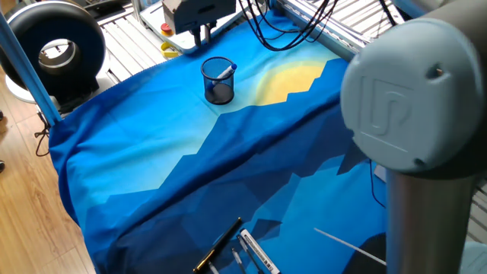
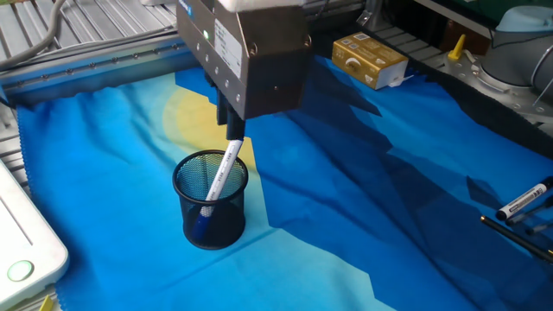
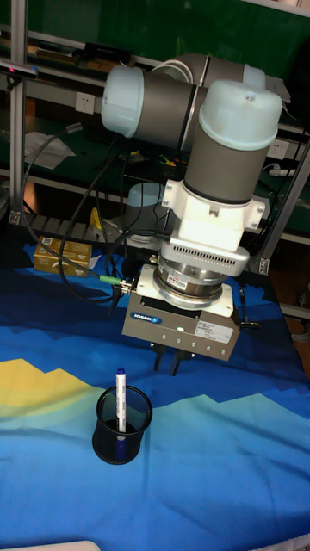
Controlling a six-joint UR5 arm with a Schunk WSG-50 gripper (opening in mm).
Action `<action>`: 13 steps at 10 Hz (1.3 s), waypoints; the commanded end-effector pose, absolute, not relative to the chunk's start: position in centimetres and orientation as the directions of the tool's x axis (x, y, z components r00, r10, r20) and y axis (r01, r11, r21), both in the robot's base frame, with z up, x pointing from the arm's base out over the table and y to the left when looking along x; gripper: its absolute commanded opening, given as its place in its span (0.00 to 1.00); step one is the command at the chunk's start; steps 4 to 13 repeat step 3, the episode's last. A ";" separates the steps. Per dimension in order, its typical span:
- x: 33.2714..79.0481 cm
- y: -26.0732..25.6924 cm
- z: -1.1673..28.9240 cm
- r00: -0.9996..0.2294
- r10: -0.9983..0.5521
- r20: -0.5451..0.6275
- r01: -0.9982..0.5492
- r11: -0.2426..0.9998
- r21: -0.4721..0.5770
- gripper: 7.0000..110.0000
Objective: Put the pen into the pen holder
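The pen holder (image 1: 218, 82) (image 2: 211, 212) (image 3: 121, 426) is a dark mesh cup standing upright on the blue cloth. Inside it the pen (image 1: 226, 71) (image 2: 220, 171) (image 3: 120, 401) stands leaning against the rim, white barrel and blue cap poking out above. My gripper (image 1: 202, 32) (image 2: 230, 126) (image 3: 168, 362) hangs above and just beyond the cup, clear of the pen. Its short dark fingers stand slightly apart, nearly closed, with nothing between them.
Several other pens (image 1: 242, 247) (image 2: 523, 204) lie at the cloth's far edge. A yellow box (image 2: 370, 59) (image 3: 62, 256) sits on the cloth, near its edge. A black ring-shaped device (image 1: 53, 46) and a white unit (image 2: 26, 250) flank the table. Cables (image 1: 293, 30) trail behind the gripper.
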State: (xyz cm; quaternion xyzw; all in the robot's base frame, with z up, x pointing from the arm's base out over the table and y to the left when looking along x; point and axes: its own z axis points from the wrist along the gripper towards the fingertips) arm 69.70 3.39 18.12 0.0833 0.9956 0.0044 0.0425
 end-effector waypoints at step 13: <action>70.5 3.8 18.5 -0.966 0.227 -0.127 0.221 0.974 0.055 0.00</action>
